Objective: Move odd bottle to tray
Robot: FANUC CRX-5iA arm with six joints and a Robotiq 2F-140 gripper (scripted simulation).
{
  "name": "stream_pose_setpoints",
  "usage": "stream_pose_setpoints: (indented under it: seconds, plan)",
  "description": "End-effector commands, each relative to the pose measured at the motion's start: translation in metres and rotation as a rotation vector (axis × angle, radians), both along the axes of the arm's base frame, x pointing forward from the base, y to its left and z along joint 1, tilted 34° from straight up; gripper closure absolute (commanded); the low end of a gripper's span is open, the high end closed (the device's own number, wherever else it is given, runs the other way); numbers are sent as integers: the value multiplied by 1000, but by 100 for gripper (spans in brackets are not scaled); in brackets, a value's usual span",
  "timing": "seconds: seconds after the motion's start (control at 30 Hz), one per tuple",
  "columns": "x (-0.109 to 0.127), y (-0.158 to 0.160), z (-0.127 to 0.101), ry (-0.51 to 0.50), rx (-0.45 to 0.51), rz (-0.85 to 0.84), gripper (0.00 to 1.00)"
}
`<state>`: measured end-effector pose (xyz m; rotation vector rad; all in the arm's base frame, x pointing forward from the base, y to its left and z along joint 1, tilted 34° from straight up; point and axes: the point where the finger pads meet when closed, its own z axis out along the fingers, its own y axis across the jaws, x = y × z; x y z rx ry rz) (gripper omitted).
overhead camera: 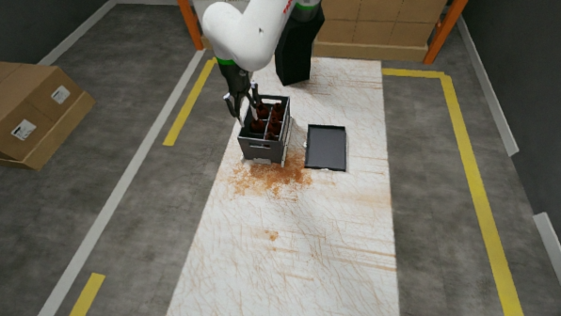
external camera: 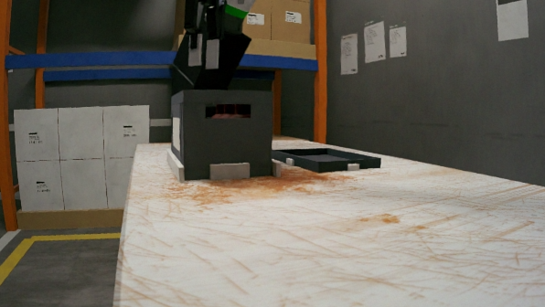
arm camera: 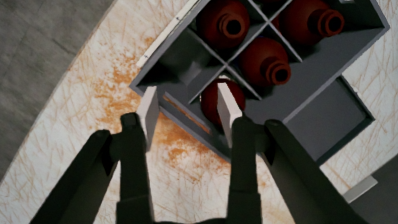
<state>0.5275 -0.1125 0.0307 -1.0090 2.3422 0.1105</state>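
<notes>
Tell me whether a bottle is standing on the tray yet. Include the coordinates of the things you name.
No, the tray (overhead camera: 326, 147) (external camera: 329, 160) (arm camera: 332, 120) shows only its bare dark floor inside the rim in the top view.

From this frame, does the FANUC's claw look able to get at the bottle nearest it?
Probably yes: the open claw hangs above the crate, though off-centre from that bottle.
</notes>
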Motion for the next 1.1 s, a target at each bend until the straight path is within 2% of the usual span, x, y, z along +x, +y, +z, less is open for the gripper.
stream_pose_setpoints:
  seconds: [0.0,1.07]
  plan:
    - [0,-1,1,-1,-1,0,56]
    - [6,3,-9,-1,0,0,56]
